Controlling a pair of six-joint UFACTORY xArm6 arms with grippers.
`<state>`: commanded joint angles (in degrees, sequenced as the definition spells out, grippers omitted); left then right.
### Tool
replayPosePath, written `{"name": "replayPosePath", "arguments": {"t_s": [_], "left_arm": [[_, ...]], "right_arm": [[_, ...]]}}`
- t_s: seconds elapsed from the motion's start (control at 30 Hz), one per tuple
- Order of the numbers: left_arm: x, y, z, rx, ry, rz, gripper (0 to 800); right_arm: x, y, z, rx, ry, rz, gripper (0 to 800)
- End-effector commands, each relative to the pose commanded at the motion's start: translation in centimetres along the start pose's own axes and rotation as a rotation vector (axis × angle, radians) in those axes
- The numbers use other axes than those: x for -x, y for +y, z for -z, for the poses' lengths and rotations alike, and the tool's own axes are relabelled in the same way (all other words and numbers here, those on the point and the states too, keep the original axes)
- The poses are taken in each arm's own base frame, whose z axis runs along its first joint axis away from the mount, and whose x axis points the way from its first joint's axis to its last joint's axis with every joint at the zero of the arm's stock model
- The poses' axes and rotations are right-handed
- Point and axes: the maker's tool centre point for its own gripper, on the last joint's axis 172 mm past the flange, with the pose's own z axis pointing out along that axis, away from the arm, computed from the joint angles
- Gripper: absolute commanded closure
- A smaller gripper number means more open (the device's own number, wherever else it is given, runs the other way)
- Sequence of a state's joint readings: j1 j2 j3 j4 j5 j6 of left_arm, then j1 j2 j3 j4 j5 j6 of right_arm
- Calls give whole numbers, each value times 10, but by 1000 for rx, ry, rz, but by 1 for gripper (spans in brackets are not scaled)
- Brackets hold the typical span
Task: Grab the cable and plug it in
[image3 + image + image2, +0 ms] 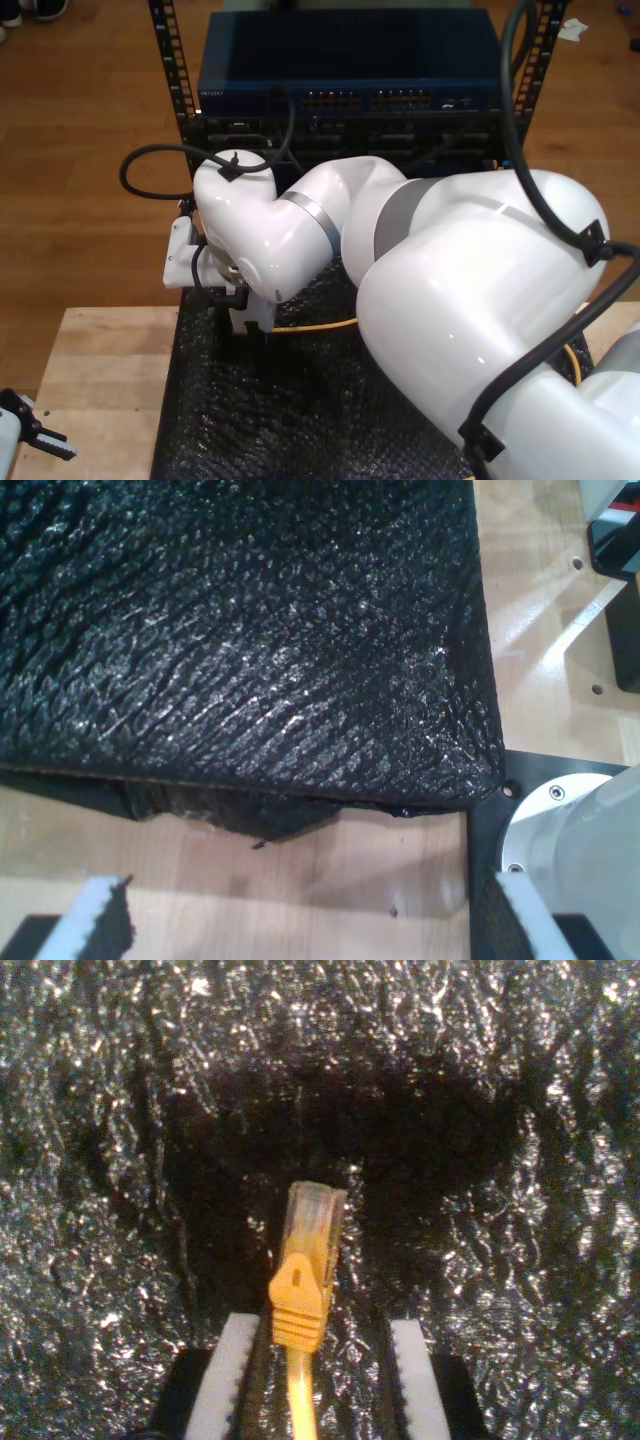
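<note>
The cable [303, 1290] lies flat on the black foam mat [520, 1260], its clear plug pointing away from my second gripper [317, 1380], whose jaws stand apart on either side of the orange boot, not yet closed, likely lined up to pinch it there. In the exterior view that gripper [245, 325] hangs over the mat toward seven o'clock, with the switch rack [350, 95] at twelve. My first gripper [310, 920] waits spread and empty over the wooden table [330, 870] beside the mat's corner.
</note>
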<state>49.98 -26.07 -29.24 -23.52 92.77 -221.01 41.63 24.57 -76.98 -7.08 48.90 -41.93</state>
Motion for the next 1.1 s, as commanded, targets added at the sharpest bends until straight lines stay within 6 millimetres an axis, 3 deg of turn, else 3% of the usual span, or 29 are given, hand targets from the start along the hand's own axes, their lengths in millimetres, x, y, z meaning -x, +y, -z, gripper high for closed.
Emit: {"name": "replayPosePath", "arguments": {"t_s": [0.3, 0.43, 0.57, 0.67, 0.83, 1.1], "left_arm": [[0, 0, 0, 0, 0, 0, 0], [0, 0, 1, -1, -1, -1, 0], [0, 0, 1, -1, -1, -1, 0], [0, 0, 1, -1, -1, -1, 0], [0, 0, 1, -1, -1, -1, 0], [0, 0, 0, 7, 8, 2, 0]], "right_arm": [[-2, 0, 0, 1, 1, 1, 577], [-1, -2, -4, -5, -3, 0, 654], [-2, -3, -7, -8, -6, 1, 660], [-2, -4, -8, -10, -7, 2, 747], [-2, -4, -8, -10, -6, 7, 774], [-8, 7, 10, 7, 21, 131, 794]]}}
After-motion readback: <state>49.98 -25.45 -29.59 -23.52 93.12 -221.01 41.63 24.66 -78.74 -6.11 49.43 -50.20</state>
